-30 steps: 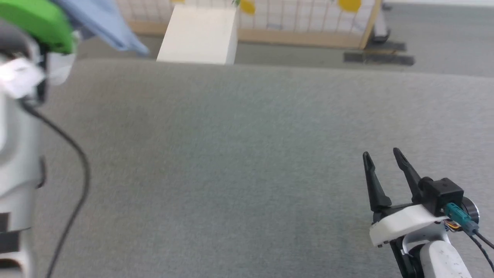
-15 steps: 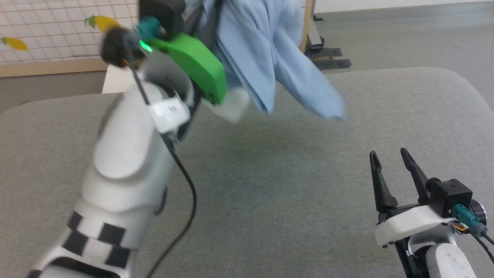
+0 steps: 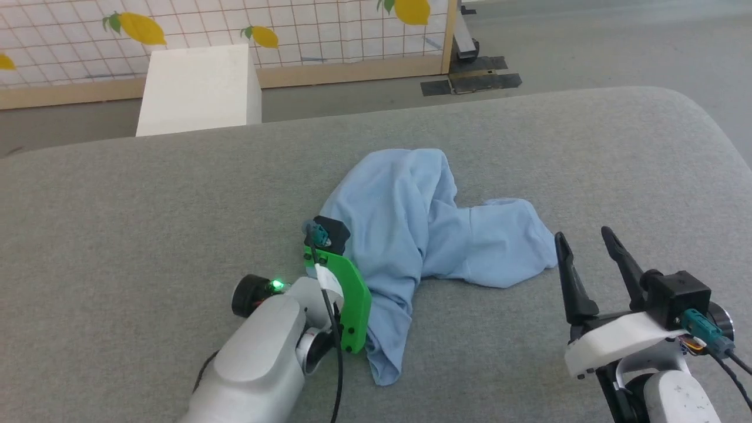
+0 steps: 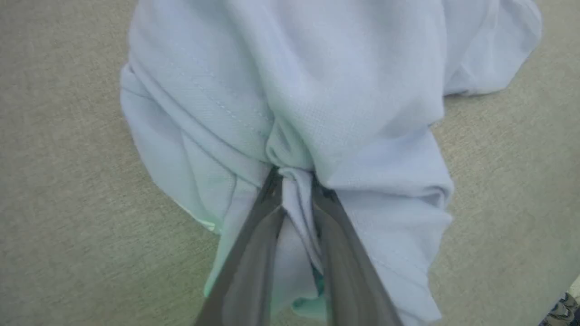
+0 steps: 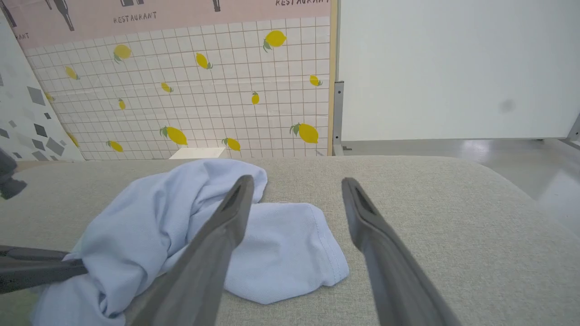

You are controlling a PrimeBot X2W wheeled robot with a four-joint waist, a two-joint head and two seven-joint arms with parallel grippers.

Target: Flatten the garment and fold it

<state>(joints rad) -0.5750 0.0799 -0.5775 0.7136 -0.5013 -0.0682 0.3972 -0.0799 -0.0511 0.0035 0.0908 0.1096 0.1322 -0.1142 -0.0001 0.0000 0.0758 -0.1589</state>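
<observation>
The left gripper (image 4: 294,181) is closed on a pinched fold of the garment (image 4: 294,81), its two dark fingers nearly together with a twist of light blue cloth caught between the tips. In the head view its wrist, carrying a green bracket (image 3: 354,299) and a small green light (image 3: 275,285), lies low against the near left side of the heap. The right gripper (image 3: 581,234) stands apart at the lower right with its jaws spread wide and nothing between them, fingertips just short of the cloth's right edge. The garment (image 3: 411,223) is a crumpled mound near the middle of the worktop (image 3: 147,205), with one flatter part reaching right and a narrow tail running towards the robot. The worktop is covered in plain grey woven fabric and has a rounded far right corner. Beyond its far edge stands a white block (image 3: 200,88) on a grey floor (image 3: 587,47). Behind that is a wood-framed screen (image 5: 204,104) of white grid squares dotted with yellow lemons, with dark foot plates (image 3: 470,82) at its right end. Above the grid runs a pink band (image 5: 181,13) printed with the word "RESTAURANT" – once in full, and again cut off by the top edge. To its right is a plain white panel (image 5: 453,68).
</observation>
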